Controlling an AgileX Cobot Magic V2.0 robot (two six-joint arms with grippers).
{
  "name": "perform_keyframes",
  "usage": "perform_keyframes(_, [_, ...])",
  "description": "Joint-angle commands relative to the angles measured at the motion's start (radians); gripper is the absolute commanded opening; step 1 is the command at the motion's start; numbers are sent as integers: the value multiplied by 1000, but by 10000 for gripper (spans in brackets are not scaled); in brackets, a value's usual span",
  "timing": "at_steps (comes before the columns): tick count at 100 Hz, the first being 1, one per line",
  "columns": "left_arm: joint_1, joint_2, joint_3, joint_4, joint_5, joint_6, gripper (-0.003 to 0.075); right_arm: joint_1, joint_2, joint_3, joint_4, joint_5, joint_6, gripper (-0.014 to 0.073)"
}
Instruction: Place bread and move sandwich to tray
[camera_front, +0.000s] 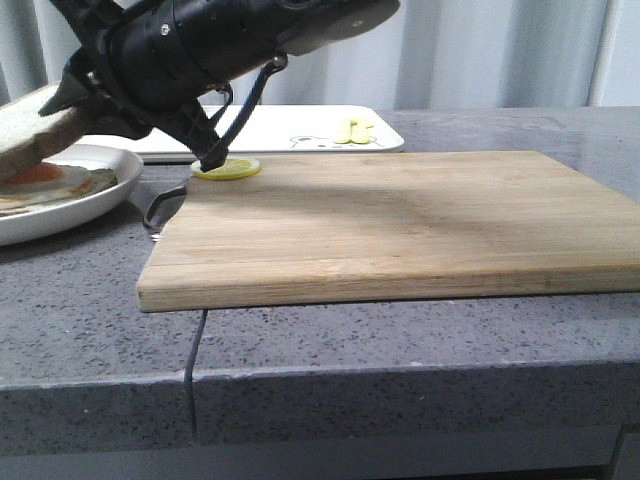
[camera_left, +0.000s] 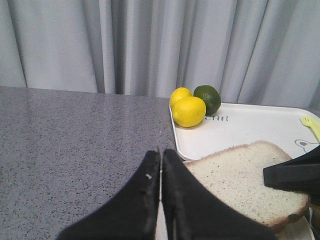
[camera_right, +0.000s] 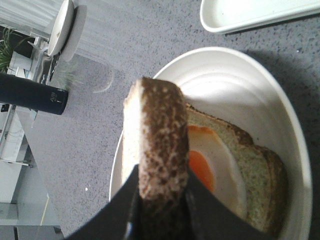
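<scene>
Between right hand (camera_right: 160, 200) fingers, bread (camera_right: 157, 150)

Pretty even, soft indoor light all round; the arm throws a broad shadow across the upper left of the cutting board (camera_front: 400, 225); curtains blow out pale at the top; close-up gripper fingers (camera_left: 150, 200) and bread (camera_right: 160, 150) look soft, slightly blurry.
</scene>
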Motion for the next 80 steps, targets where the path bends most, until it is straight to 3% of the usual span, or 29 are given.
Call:
perform_keyframes(1, [-7, 12, -37, -24, -100, -8, -20, -11, -64, -37, 1, 18, -16, 250])
perform_keyframes(9, [-7, 12, -37, -24, -100, -8, -20, -16, -64, -37, -6, 10, -16, 321])
perform_keyframes(41, [-7, 12, -44, -24, -91, -8, -20, -39, -96, -37, -163, 18, -17, 331])
perform_keyframes(62, [-7, 12, -99, -24, -78, -8, -20, -45, -138, -37, -237, 23, -17, 389])
perform_keyframes(80, [2, 61, -190, -16, 59, -8, -18, -75, -204, -37, -373, 102, -17, 370])
